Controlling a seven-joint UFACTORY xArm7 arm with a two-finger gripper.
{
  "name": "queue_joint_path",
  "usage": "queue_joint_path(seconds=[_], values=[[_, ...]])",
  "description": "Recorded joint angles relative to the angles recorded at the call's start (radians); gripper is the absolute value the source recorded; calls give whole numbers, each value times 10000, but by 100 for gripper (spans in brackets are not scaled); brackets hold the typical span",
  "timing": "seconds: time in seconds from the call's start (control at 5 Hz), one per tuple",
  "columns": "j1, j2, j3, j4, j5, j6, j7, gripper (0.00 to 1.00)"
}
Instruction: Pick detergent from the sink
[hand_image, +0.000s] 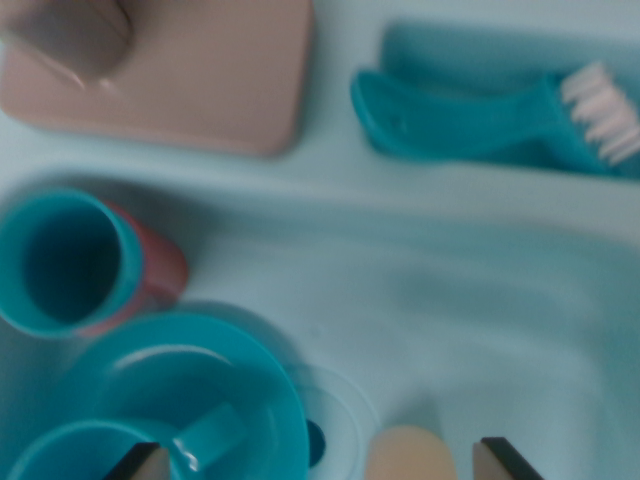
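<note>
Cream-coloured cap of what I judge the detergent (410, 452) is showing beside the drain, between my gripper's (320, 462) parted fingertips; I am centring first, avoiding the teal plate (200, 390).

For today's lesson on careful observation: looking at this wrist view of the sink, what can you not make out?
- Cream object by the drain: cut off by the bottom edge, so what it is stays unclear.
- Gripper: only the fingertips show.
- Brush: bristles blurred, right end cut off.
- Grey shape on the pink board: blurred, cut off by the top edge.
</note>
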Motion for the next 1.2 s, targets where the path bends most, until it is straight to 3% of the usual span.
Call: queue_joint_path(seconds=[0.2,0.4,0.6,0.8,1.0,1.2], values=[[-30,35,-61,-311,58,-321,-188,0],[-30,35,-61,-311,58,-321,-188,0],[-55,66,-115,-581,108,-601,-352,0],[-55,66,-115,-581,108,-601,-352,0],[-77,92,-159,-806,150,-834,-489,0],[-77,92,-159,-806,150,-834,-489,0]])
